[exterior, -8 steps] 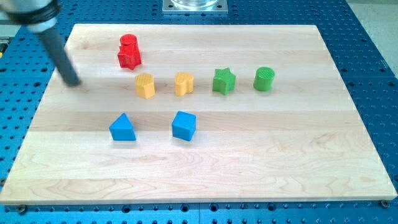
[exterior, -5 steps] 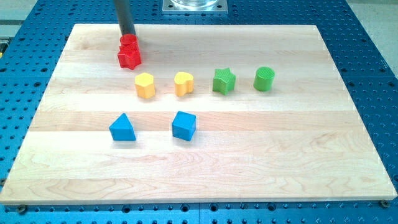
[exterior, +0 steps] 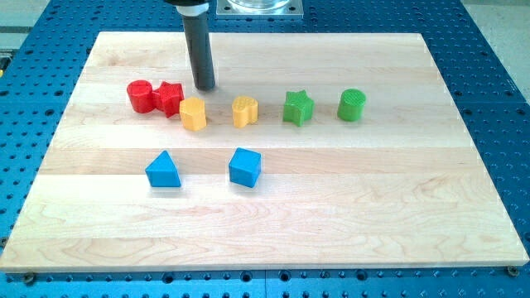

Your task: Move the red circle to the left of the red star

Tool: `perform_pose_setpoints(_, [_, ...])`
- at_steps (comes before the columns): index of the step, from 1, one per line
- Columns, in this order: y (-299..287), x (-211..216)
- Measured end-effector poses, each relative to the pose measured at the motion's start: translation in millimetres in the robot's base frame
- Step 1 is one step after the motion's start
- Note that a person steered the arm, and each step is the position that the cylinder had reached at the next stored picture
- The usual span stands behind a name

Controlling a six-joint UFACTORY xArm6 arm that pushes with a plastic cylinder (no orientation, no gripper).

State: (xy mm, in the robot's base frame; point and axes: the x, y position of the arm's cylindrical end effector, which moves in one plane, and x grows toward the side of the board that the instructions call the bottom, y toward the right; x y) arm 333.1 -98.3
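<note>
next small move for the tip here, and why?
Probably lift or back my tip away toward the view's top, pushing nothing. The red circle already sits on the view's left of the red star, touching it, so the goal looks met. My tip stands just right of the star and above the yellow block; any sweep leftward or downward would likely disturb them.

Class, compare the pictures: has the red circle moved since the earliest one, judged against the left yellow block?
Yes. The red circle moved toward the view's bottom and left; it now sits left of the red star, nearly level with the left yellow block.
</note>
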Motion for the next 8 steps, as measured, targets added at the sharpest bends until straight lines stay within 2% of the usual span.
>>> perform_pose_setpoints(2, [-109.9, 40.1])
perform_pose_setpoints(3, [-128.3, 41.3])
perform_pose_setpoints(6, [-129.8, 39.0])
perform_pose_setpoints(7, [-173.8, 91.0])
perform_pose_setpoints(8, [-176.5, 123.6])
